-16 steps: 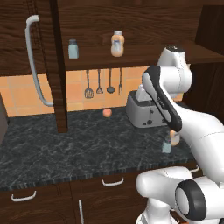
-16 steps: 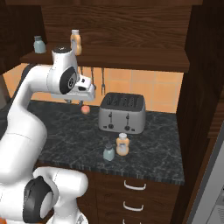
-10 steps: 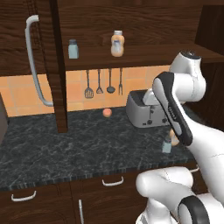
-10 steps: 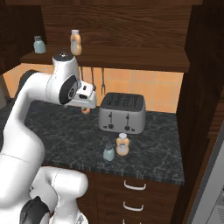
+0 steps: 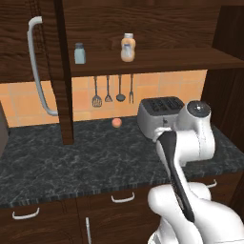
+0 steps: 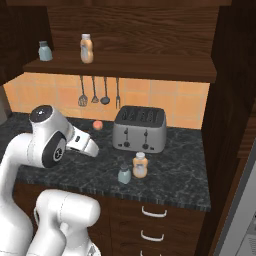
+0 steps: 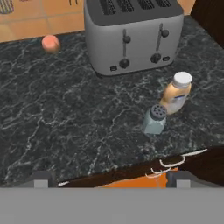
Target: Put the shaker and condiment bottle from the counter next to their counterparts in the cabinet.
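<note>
The shaker (image 7: 154,120) and the condiment bottle (image 7: 176,93) stand side by side on the black counter (image 7: 65,109), in front of the toaster. My gripper (image 7: 111,179) hovers above the counter's front edge, open and empty, well short of both. From the right base, shaker (image 6: 124,173) and bottle (image 6: 140,165) stand to the right of my white hand (image 6: 84,143). The counterparts stand on the cabinet shelf (image 5: 157,61): a blue-grey shaker (image 5: 79,53) and an orange-tan bottle (image 5: 127,47), apart from each other. In the left base view my arm hides the counter pair.
A silver toaster (image 7: 133,33) stands at the back of the counter, a small orange ball (image 7: 51,43) to its left. Utensils (image 5: 107,90) hang on the tiled wall. The cabinet door (image 5: 38,71) stands open at the left. Drawer fronts (image 6: 155,220) lie below.
My hand has dropped from up near the toaster's left and pulled back toward the counter's front edge. The shaker, bottle and shelf items have not moved.
</note>
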Available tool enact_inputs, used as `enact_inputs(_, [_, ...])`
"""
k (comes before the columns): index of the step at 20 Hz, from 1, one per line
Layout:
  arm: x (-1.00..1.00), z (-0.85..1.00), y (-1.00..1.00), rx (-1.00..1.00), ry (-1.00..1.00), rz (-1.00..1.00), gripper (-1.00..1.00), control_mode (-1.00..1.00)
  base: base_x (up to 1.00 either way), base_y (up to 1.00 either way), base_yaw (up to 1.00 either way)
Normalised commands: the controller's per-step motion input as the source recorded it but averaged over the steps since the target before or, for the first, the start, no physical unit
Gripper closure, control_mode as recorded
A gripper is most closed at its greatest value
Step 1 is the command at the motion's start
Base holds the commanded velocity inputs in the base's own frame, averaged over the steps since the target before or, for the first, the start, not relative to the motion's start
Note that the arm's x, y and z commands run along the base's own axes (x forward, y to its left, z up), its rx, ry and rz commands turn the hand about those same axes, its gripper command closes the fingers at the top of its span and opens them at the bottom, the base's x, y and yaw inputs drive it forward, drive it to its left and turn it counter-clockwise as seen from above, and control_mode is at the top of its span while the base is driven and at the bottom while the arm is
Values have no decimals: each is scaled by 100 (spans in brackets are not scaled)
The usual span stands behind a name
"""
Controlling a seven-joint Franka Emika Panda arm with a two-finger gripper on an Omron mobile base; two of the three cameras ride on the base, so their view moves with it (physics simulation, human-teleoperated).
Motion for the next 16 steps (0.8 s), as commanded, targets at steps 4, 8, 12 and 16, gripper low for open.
enact_inputs(4, [11,-2,47,-7,2,-41,-100,-100,0,0,0])
enact_inputs(8, [9,4,46,-4,-9,-29,-100,-100,0,0,0])
enact_inputs(12, [23,-22,7,-14,-8,-18,-100,-100,0,0,0])
enact_inputs(16, [17,-42,0,-16,-9,-2,-100,-100,0,0,0])
